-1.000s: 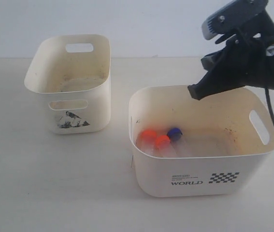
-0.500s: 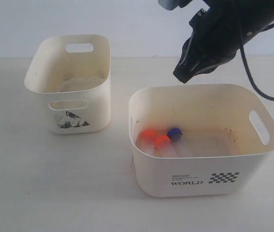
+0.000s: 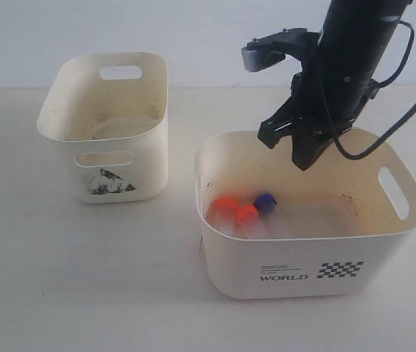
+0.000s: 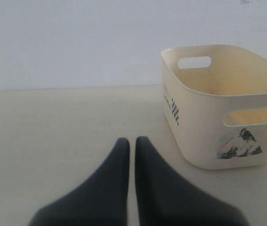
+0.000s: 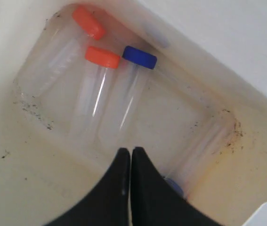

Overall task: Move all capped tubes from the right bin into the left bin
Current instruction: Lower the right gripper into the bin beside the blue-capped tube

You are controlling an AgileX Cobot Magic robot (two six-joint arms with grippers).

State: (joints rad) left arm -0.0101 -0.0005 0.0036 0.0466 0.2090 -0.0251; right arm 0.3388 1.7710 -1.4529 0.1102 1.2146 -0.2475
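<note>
On the table (image 3: 61, 293), the right bin (image 3: 296, 257) holds all 4 tubes (image 3: 246, 213), 3 lying side by side at its left end. The left bin (image 3: 141, 154) stands well apart w/ no tube visible in it, so I'd judge no transfer is done yet. Your right end effector (image 3: 301, 158) hangs above the right bin pointing down inside, prob. lining up a pick, but its fingers are pressed together, so spread them first. The left end effector (image 4: 132, 141), also pressed together, sits low facing the left bin, likely parked clear.

A pale, matte tabletop (image 3: 83, 293) is seen across the foreground. It is met at the back by a plain white wall (image 3: 193, 29).
</note>
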